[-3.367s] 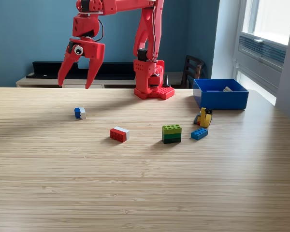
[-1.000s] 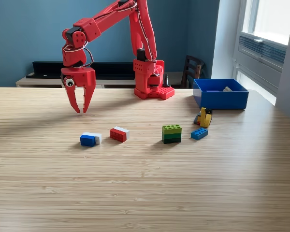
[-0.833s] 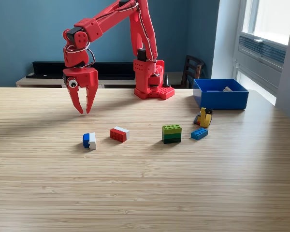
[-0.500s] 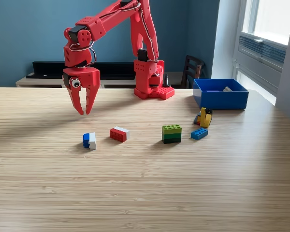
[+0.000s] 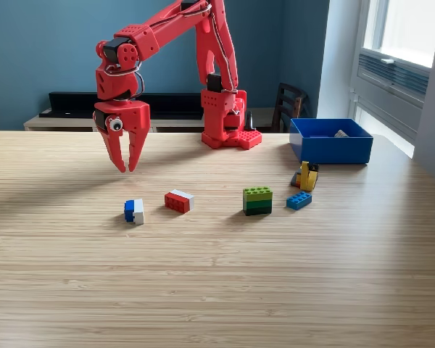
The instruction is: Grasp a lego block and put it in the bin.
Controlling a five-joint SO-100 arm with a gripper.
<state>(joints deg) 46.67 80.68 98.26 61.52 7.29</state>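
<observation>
My red gripper [image 5: 127, 169] hangs fingers-down over the table on the exterior view's left. Its jaws are only narrowly open, with nothing between them. Just below and in front of it, a blue-and-white lego block [image 5: 134, 212] lies on the table, apart from the fingertips. Other blocks lie to the right: a red-and-white one [image 5: 178, 201], a green stack [image 5: 257, 201], a flat blue brick [image 5: 299, 200] and a yellow cluster [image 5: 307, 176]. The blue bin [image 5: 330, 141] stands at the back right with a small pale piece inside.
The arm's red base [image 5: 230, 123] is bolted near the table's far edge, left of the bin. A dark chair back [image 5: 288, 105] and a low shelf stand behind the table. The wooden tabletop [image 5: 217, 290] stretches toward the camera.
The gripper came down from high up and narrowed from wide open. The blue-and-white block moved from the back left toward the front and turned on end. In the last half second nothing moved.
</observation>
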